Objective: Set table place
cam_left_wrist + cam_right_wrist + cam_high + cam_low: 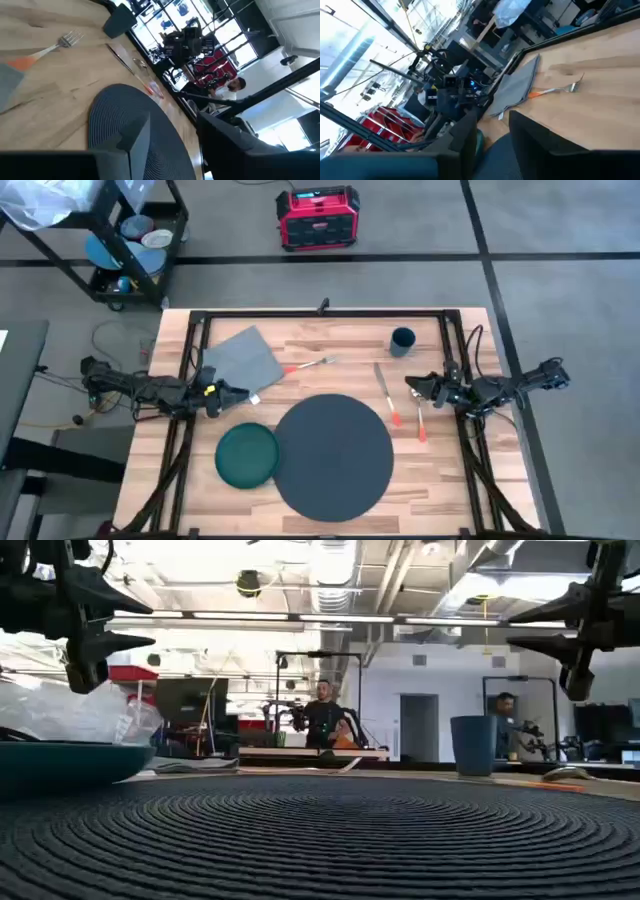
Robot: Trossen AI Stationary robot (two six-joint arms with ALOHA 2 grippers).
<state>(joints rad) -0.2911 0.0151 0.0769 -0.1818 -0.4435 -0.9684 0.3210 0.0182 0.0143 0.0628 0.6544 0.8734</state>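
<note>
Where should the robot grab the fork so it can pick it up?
Probably by the orange handle of the fork, coming straight down. It lies flat on the table, tines toward the cup, beside the grey napkin, so the left gripper looks nearest.

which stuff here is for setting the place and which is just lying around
For the job: grey mat, green plate, fork, knife, spoon, blue cup, grey napkin.

Lying about: red box and cart, on the floor beyond the table.

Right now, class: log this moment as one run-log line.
left gripper: open, idle | right gripper: open, idle | mat: bare | plate: beside mat
</note>
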